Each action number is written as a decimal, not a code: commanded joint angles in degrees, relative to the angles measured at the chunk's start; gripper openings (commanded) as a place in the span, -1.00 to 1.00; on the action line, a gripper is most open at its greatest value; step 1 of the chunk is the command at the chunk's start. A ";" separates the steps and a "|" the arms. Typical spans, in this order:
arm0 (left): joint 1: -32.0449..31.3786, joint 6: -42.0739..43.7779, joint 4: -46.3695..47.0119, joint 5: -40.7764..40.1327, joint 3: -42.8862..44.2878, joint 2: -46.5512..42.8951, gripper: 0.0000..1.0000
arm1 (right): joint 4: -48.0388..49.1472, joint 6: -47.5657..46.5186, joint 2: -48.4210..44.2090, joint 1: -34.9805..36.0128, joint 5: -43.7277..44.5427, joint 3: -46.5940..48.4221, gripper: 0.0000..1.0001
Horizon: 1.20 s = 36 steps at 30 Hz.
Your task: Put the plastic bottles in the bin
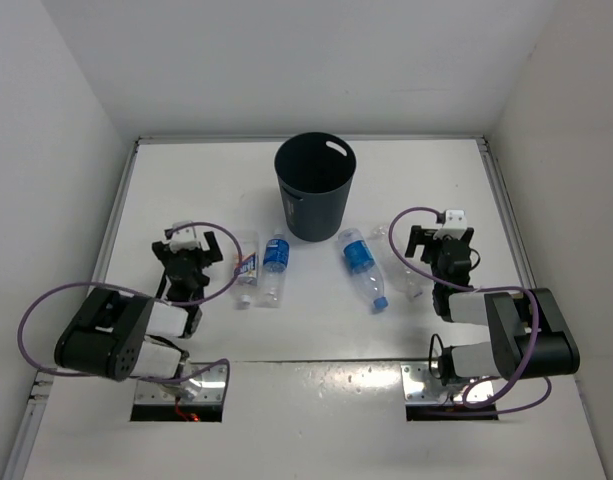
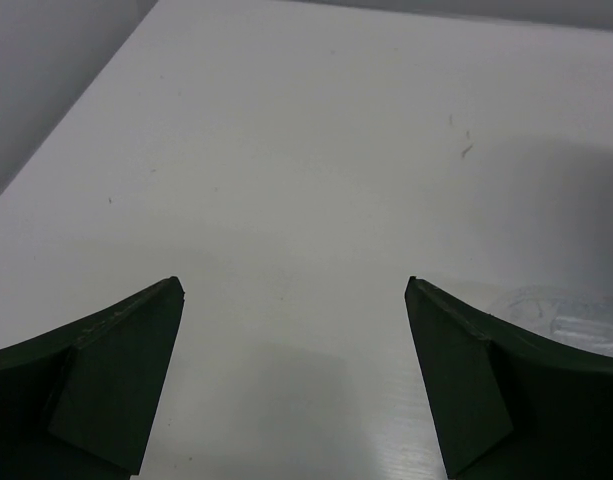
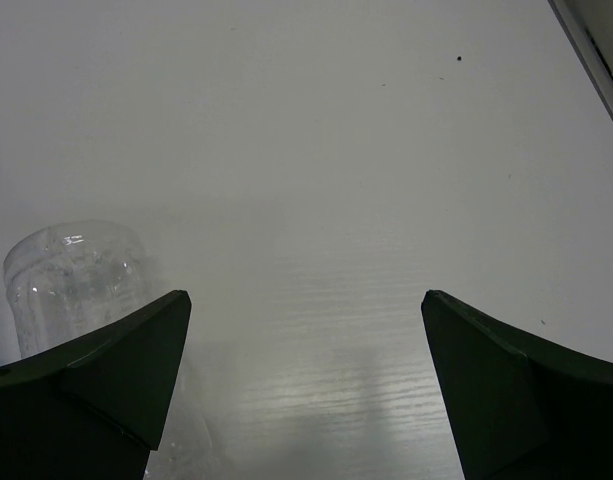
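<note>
The dark bin [image 1: 316, 186] stands upright at the table's far middle. All the bottles lie flat in front of it. A red-white label bottle [image 1: 248, 267] and a blue label bottle [image 1: 275, 268] lie left of centre. Another blue label bottle [image 1: 363, 268] and an unlabelled clear bottle [image 1: 398, 262] lie right of centre. My left gripper [image 1: 193, 241] is open and empty, just left of the red-white bottle; part of a clear bottle [image 2: 571, 320] shows beside its right finger. My right gripper [image 1: 443, 234] is open and empty, just right of the unlabelled bottle [image 3: 76, 268].
White walls enclose the table on the left, back and right. A raised rail [image 3: 591, 55] runs along the table's right edge. The arm bases and purple cables [image 1: 46, 300] sit at the near edge.
</note>
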 commanded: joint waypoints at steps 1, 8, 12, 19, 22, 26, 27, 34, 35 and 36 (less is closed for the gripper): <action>0.59 -1.66 -6.42 -0.39 4.18 -7.65 1.00 | 4.83 0.45 -0.21 0.49 0.94 1.14 1.00; 5.15 -16.96 -39.01 1.41 19.00 -20.43 1.00 | 11.60 0.10 1.72 10.77 27.75 -1.41 1.00; 3.59 -25.33 -60.67 -18.61 38.72 -11.20 1.00 | 11.60 0.10 1.72 10.77 27.75 -1.41 1.00; -0.81 -21.19 -60.68 3.86 38.30 -9.61 1.00 | 12.13 0.10 1.72 10.77 27.75 -1.41 1.00; -4.67 -19.70 -60.69 7.74 35.58 -8.28 1.00 | 12.13 0.10 1.72 10.77 27.75 -1.41 1.00; -7.58 -18.20 -60.69 8.62 31.71 -8.28 1.00 | 12.13 0.10 1.72 10.77 27.75 -1.41 1.00; -7.58 -18.72 -60.69 8.62 31.09 -8.28 1.00 | 12.13 0.10 1.72 10.77 27.75 -1.41 1.00; -9.25 -18.73 -56.38 12.92 25.38 -7.59 1.00 | 12.13 0.10 1.72 10.77 27.75 -1.41 1.00; -9.25 -18.73 -56.38 12.93 25.37 -7.58 1.00 | 12.13 0.10 1.72 10.77 27.75 -1.41 1.00; -9.78 -18.73 -55.78 13.97 24.68 -7.06 1.00 | 12.13 0.10 1.72 10.77 27.75 -1.41 1.00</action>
